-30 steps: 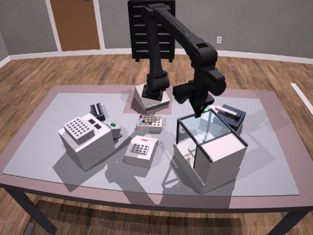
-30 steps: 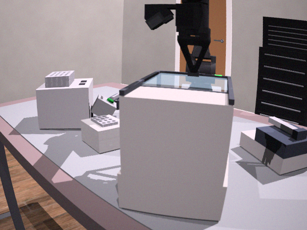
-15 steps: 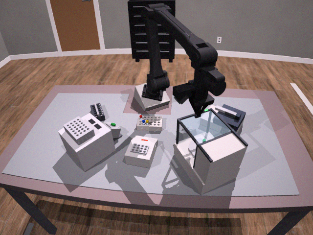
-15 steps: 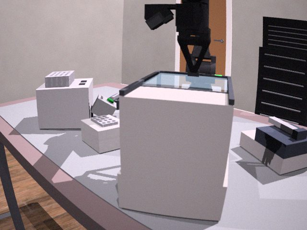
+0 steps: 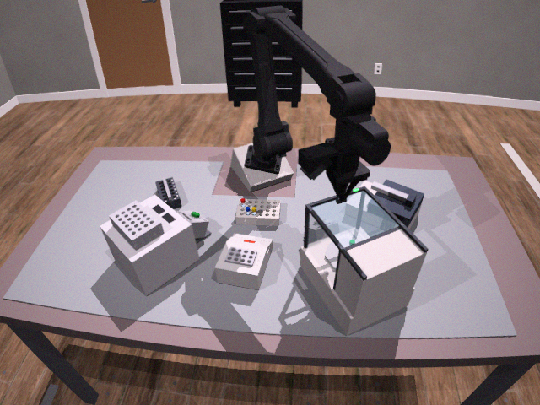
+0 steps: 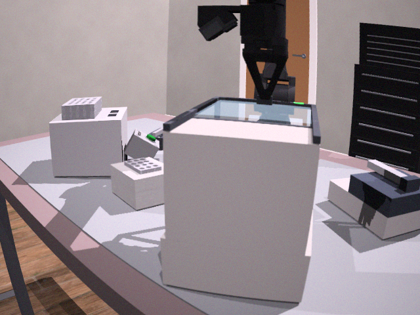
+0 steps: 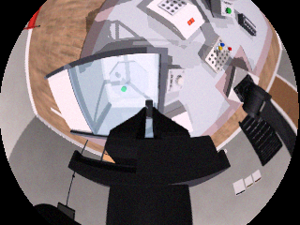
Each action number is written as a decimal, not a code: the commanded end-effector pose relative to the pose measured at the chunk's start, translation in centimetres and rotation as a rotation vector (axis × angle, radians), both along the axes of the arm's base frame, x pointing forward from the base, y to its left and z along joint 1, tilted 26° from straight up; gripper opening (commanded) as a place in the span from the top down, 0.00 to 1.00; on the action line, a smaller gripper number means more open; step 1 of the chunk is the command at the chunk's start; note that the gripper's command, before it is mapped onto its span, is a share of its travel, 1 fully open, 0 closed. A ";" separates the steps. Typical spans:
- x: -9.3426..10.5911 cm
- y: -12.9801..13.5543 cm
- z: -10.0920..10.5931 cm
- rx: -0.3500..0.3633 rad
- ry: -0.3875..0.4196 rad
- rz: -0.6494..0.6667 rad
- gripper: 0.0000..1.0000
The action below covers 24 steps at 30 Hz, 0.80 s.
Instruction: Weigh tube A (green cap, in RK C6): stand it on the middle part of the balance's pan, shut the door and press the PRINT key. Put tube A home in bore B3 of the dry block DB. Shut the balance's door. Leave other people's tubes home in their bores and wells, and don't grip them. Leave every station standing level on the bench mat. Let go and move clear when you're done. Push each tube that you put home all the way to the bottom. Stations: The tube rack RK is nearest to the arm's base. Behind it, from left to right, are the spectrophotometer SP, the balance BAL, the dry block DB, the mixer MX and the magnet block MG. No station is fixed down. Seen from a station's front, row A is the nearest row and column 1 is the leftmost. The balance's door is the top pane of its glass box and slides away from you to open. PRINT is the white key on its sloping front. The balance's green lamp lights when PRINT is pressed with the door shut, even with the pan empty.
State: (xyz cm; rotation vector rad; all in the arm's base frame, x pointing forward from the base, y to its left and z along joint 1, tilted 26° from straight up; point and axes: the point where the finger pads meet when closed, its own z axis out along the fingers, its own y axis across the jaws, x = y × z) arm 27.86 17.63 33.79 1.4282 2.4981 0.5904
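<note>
The balance (image 5: 383,288) (image 6: 237,210) stands on the mat. Its glass door (image 5: 364,218) (image 6: 230,109) (image 7: 98,89) lies over the opening, with the white roof behind it bare, so it looks shut. My gripper (image 5: 342,199) (image 6: 264,97) (image 7: 149,110) is shut on the dark door handle at the pane's front edge. Tube A's green cap (image 5: 352,241) (image 7: 124,88) shows through the glass, over the pan; its body is hard to make out. The sloping front with a round white key (image 7: 179,81) shows in the wrist view. The dry block (image 5: 237,278) (image 6: 149,191) (image 7: 175,21) has no tube visible.
The rack (image 5: 257,219) (image 7: 216,63) holds red, blue and yellow caps. The spectrophotometer (image 5: 407,200) (image 6: 373,199) is close beside the balance. A large white box with a holed block (image 5: 152,266) (image 6: 88,149) and the magnet block (image 5: 168,191) (image 7: 247,24) stand farther away. A bright green mark (image 5: 355,190) (image 6: 298,103) shows past the door's front edge.
</note>
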 end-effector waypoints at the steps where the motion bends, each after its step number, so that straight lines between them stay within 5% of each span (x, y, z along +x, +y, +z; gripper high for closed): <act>1: 1.4 0.8 2.7 0.029 -0.042 -0.010 0.94; 24: 3.0 1.5 3.5 0.024 -0.037 -0.008 0.94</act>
